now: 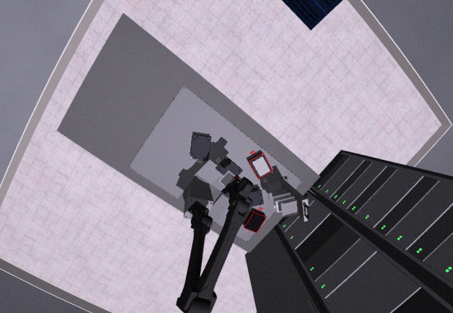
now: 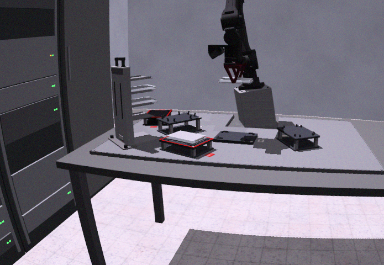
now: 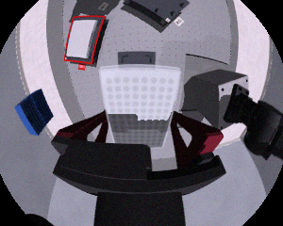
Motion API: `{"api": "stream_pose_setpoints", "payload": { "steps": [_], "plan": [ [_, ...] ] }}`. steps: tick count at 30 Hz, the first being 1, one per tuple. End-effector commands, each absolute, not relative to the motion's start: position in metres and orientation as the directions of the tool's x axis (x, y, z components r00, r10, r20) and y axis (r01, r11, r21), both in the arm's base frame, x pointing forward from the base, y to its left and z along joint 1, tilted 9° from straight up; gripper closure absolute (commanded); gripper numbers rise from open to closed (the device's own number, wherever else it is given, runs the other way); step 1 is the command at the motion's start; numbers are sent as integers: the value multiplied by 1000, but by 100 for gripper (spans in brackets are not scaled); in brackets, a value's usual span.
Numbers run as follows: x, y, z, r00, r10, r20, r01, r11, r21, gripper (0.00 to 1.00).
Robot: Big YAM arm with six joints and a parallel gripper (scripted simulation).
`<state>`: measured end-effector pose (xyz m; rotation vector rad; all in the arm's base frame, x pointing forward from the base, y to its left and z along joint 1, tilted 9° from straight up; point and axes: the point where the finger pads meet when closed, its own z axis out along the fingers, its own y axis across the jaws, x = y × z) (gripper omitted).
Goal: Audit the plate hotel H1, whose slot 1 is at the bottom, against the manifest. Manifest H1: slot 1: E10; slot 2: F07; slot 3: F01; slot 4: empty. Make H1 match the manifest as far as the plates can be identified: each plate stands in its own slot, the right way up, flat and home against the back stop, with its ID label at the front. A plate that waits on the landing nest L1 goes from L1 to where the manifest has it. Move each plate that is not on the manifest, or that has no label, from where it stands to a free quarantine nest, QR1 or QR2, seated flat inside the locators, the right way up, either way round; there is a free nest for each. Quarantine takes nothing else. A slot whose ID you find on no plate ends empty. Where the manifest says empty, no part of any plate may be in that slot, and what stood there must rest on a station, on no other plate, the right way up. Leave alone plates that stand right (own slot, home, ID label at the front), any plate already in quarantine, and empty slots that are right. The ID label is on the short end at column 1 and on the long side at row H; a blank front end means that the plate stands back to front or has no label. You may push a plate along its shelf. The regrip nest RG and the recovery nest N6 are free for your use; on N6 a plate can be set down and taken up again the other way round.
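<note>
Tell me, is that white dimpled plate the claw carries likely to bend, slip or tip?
Probably stiff: the plate juts flat and level past the gripper with no visible sag. It seems light, being thin and full of wells. Slipping looks the likelier risk, since the red fingers pinch only its smooth sides near one end, so a jolt might tilt it.

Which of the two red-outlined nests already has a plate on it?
The near one at the mat's front edge: a white plate lies on it. The other red-outlined nest, behind by the hotel tower, shows only its dark top.
</note>
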<state>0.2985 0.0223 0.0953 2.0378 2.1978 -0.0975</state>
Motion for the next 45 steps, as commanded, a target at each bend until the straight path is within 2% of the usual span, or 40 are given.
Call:
{"api": "stream_pose_setpoints", "payload": {
  "steps": [1, 15, 45],
  "plan": [
    [328, 28, 122, -57, 988, -144, 989, 75, 128, 14],
    [328, 28, 122, -57, 988, -144, 989, 75, 128, 14],
    [340, -68, 142, -422, 882, -208, 893, 444, 73, 14]
  ]
}}
